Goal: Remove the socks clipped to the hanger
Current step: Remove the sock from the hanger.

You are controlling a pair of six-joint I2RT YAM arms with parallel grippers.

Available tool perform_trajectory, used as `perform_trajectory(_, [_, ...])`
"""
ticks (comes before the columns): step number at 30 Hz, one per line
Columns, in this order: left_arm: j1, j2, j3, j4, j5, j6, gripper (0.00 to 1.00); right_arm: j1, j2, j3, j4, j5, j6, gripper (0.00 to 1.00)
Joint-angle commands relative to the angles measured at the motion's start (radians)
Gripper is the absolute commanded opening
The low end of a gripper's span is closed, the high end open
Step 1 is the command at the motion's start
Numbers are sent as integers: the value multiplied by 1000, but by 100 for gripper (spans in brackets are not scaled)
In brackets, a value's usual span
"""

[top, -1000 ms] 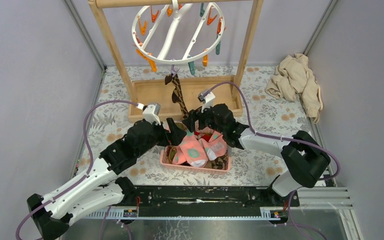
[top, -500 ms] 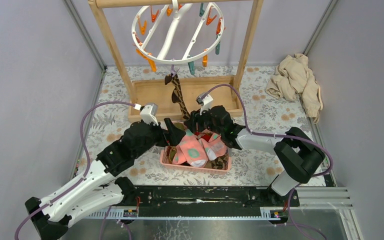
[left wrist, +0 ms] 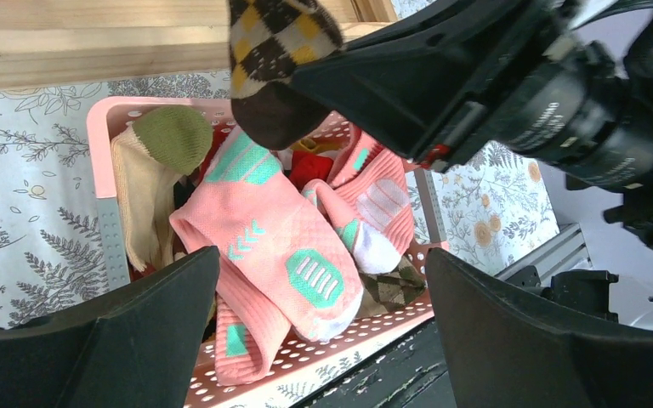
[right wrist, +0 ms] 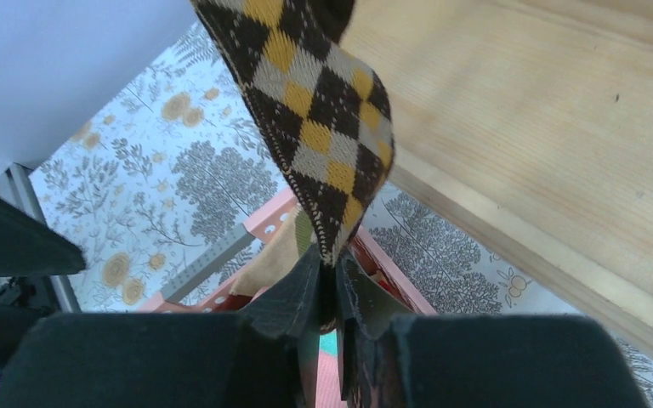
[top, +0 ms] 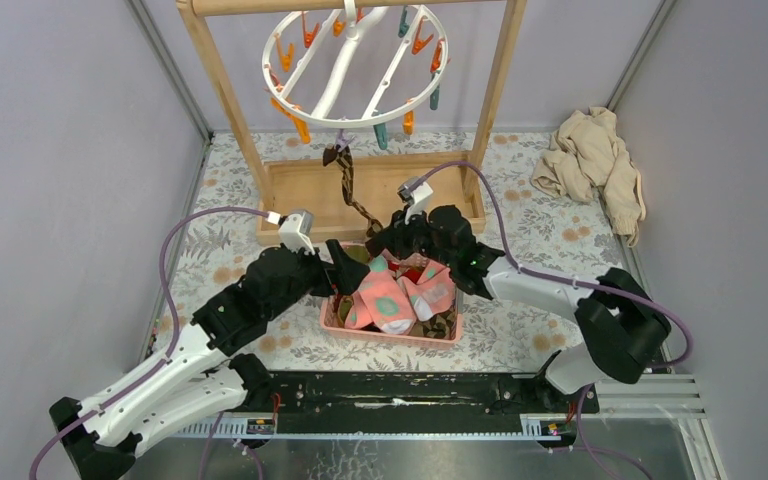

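- One white ring hanger (top: 355,65) hangs from the top bar of one wooden rack (top: 222,90), at the back of the table (top: 520,240).
- Just one argyle sock (top: 348,190), brown with yellow and beige diamonds, hangs from the hanger. One purple clip (top: 341,141) at the near edge of the ring holds its top.
- The other clips on the ring are orange and teal. They are too small to count for sure.
- One pink basket (top: 392,339) sits just in front of the rack's wooden base, between the two arms.
- The other socks (left wrist: 272,246) lie piled in the basket: at least two pink ones with teal marks, one beige one with a green toe, something red, and one more brown checked one. Some are hidden below.
- The right gripper (right wrist: 330,274) has its jaws pressed together, pinching the low end of the argyle sock over the back edge of the basket.
- The left gripper (left wrist: 323,327) has its jaws spread wide above the basket, holding nothing.
- One beige cloth heap (top: 595,165) lies in the far right corner, well apart from the basket.
- Grey walls (top: 60,150) close in both sides. Flowery table shows between the basket and the cloth heap.
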Motion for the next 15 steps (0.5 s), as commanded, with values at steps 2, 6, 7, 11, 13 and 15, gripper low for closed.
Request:
perform_trajectory(2, [-3, -10, -18, 14, -4, -2, 98, -4, -121, 42, -36, -11, -13, 15])
perform_trajectory(6, [-3, -2, -13, 14, -7, 7, 99, -4, -188, 46, -104, -16, -11, 11])
perform_trajectory(7, [-2, 1, -10, 16, -9, 9, 98, -2, -208, 43, -118, -16, -6, 11])
perform_trajectory(11, [-3, 8, -8, 24, -11, 13, 98, -2, -279, 39, -188, -45, 13, 10])
perform_trajectory(13, [-3, 15, -6, 26, -11, 17, 98, -2, -317, 32, -226, -57, 23, 10])
perform_trajectory(15, [-3, 23, -4, 28, -9, 18, 99, -2, -362, 22, -266, -66, 34, 9])
